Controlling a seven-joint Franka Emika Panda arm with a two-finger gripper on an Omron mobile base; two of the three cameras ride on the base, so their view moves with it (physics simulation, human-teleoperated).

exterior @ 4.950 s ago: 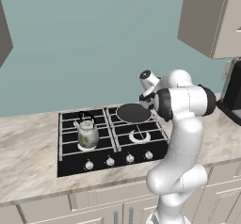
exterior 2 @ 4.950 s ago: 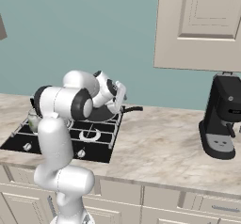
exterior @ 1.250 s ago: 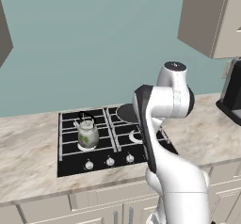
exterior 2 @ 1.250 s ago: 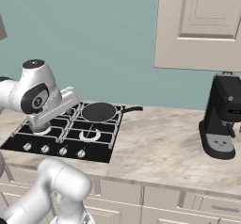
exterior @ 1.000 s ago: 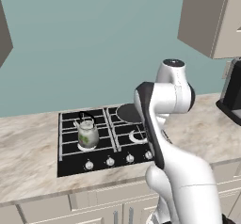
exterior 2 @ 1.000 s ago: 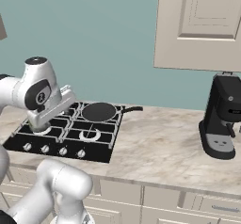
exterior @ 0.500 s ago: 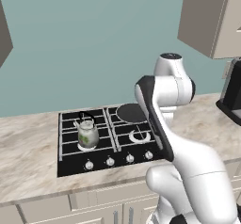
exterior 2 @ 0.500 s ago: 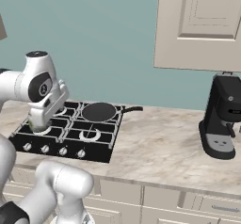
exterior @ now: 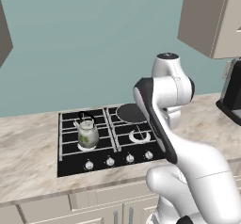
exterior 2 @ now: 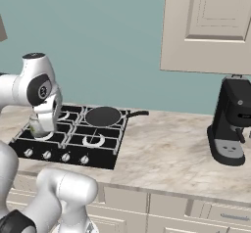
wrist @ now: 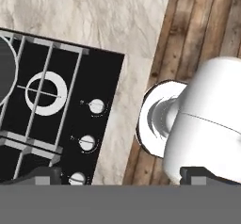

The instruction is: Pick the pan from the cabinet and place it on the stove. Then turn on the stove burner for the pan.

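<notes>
1. Where the left base view looked down, the round shallow dark grey frying pan [exterior: 130, 113] sat on the back right burner of the flat black gas cooktop [exterior: 70, 164].
2. From the right base view, its long thin black handle [exterior 2: 138, 113] reached toward the cooktop's right edge; rigid and probably slippery, best gripped mid-handle.
3. Seen by the hand view, the gripper [wrist: 120, 176] stood with fingers apart and empty above the small silver knobs [wrist: 96, 106], stiff little dials likely needing a pinch across the cap.
</notes>
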